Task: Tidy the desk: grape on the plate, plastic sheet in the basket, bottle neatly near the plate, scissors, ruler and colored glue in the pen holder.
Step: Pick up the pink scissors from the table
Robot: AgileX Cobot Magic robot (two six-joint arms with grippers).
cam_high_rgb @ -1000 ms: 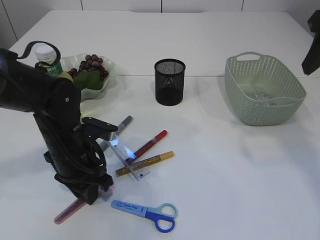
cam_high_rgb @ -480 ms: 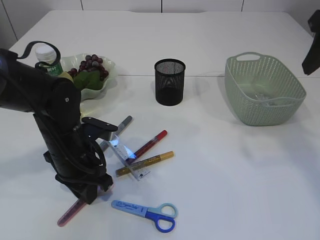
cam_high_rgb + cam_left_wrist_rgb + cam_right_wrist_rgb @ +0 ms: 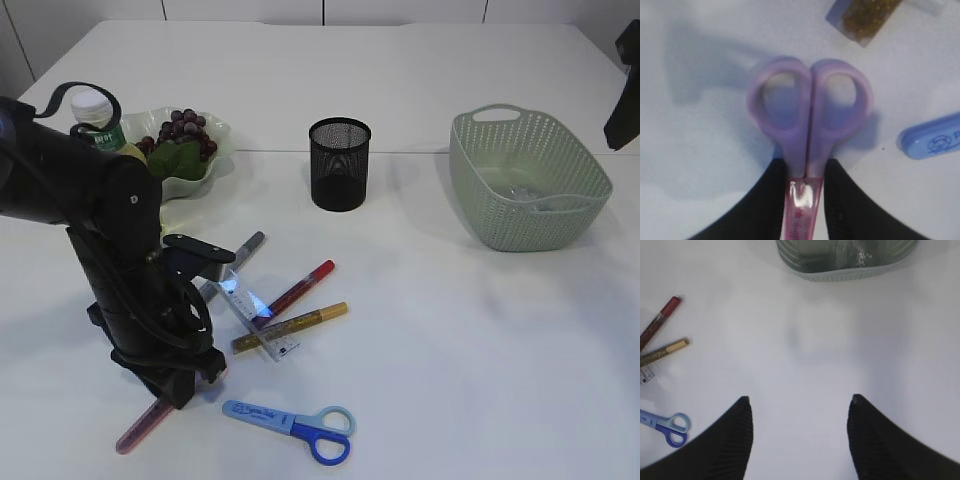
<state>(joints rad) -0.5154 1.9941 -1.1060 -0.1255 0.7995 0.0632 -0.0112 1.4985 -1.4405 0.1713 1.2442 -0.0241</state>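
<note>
The left tool (image 3: pixel 804 187) is closed on the pink scissors (image 3: pixel 807 120), its two dark fingers (image 3: pixel 771 192) pinching the covered blade just below the purple loops, a sensible spot since the shank is narrow and stiff while the loops are too wide to clamp. In the exterior view the pink sheath (image 3: pixel 145 423) slants out low behind the arm, touching or barely off the worktop (image 3: pixel 450 350); I cannot tell which. The right tool (image 3: pixel 799 427) hangs open and empty high over bare worktop, apparently parked out of the way while the left arm works. The grapes (image 3: pixel 185 132) already sit on the plate (image 3: pixel 225 133), with the bottle (image 3: pixel 95 112) close beside it, and something clear seems to lie inside the basket (image 3: pixel 530 215), so those parts look done. Near the left arm lie the ruler (image 3: pixel 250 305), the red glue pen (image 3: pixel 300 286), the gold glue pen (image 3: pixel 295 324), a grey pen (image 3: pixel 245 248) and the blue scissors (image 3: pixel 290 425), all destined, I judge, for the mesh pen holder (image 3: pixel 340 165), which stands upright well beyond them and looks empty from here.
</note>
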